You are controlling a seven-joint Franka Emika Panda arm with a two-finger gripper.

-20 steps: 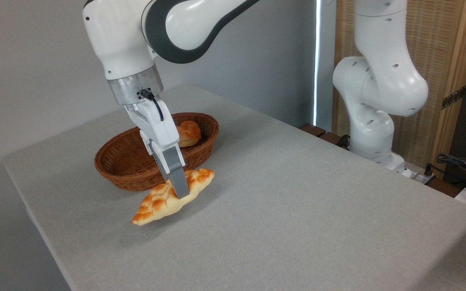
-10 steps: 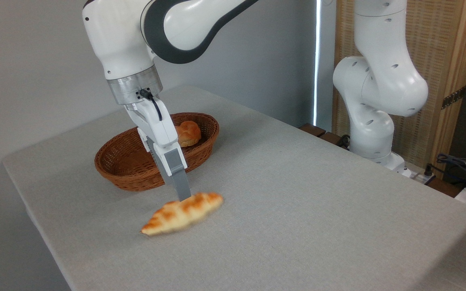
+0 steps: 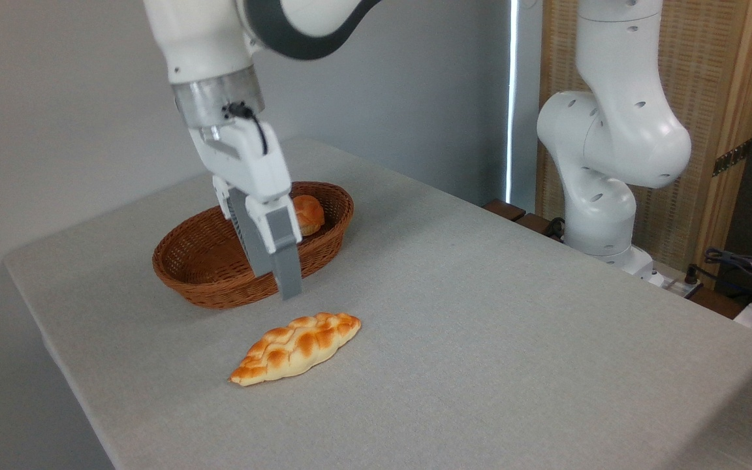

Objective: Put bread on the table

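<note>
Bread (image 3: 296,348): flat on table (image 3: 480,313). Gripper (image 3: 278,277): above, empty, seemingly spread. Risk: fingers clipping basket (image 3: 200,274) behind.

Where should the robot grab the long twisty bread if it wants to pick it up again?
Probably across the thick middle of the braided loaf, coming straight down from above. It lies flat on the table with nothing touching it, and its ends taper to points that would slip. The gripper should close across the narrow width, not along the length.
</note>
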